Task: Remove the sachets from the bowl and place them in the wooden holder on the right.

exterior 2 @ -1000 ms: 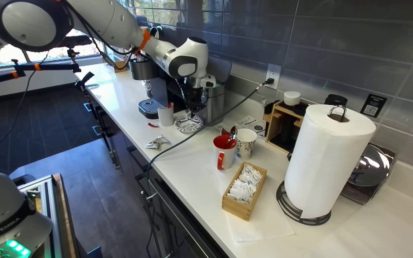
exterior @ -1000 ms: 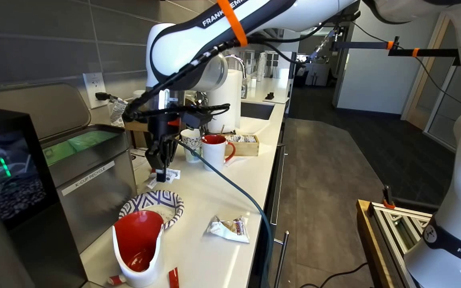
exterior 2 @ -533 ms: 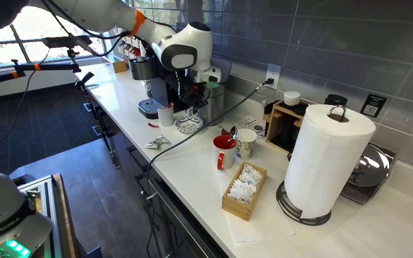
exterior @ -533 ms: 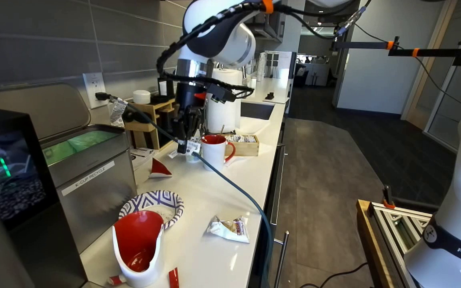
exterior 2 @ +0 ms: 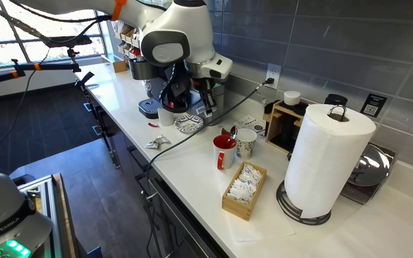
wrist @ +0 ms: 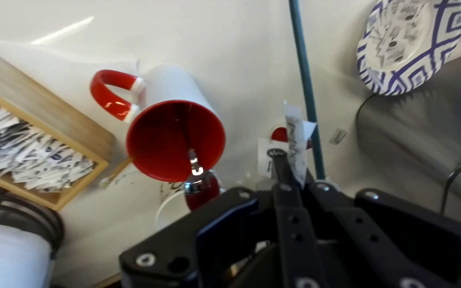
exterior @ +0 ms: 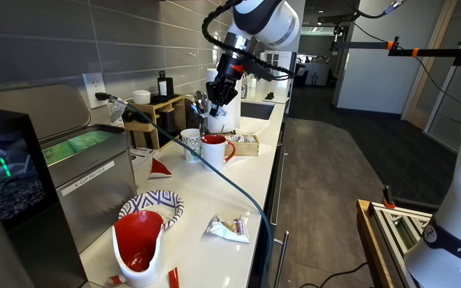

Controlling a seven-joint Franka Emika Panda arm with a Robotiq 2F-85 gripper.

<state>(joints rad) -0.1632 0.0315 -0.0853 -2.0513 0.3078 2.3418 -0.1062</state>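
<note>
"What's nearest, in an exterior view?"

"Near left, a white cylinder with a red inside (exterior: 139, 240); just beyond, a blue-patterned round paper bowl (exterior: 147, 199) with printed sachets (wrist: 399, 40) in it."

"And above the white counter (exterior: 198, 200)?"

"A black two-fingered gripper (wrist: 297, 172), jaws closed on white paper sachets (wrist: 294, 140)."

"Farther along?"

"A white mug with a red handle (exterior: 213, 155); past it, to the right, a pale wooden open-topped holder (exterior: 245, 150) packed with more sachets (exterior 2: 244, 187)."

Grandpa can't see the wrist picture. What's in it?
A pincer holds white sachets over the counter. Left are a red-lined mug with a spoon and a wooden box of packets; upper right, a patterned bowl holds more sachets.
</note>
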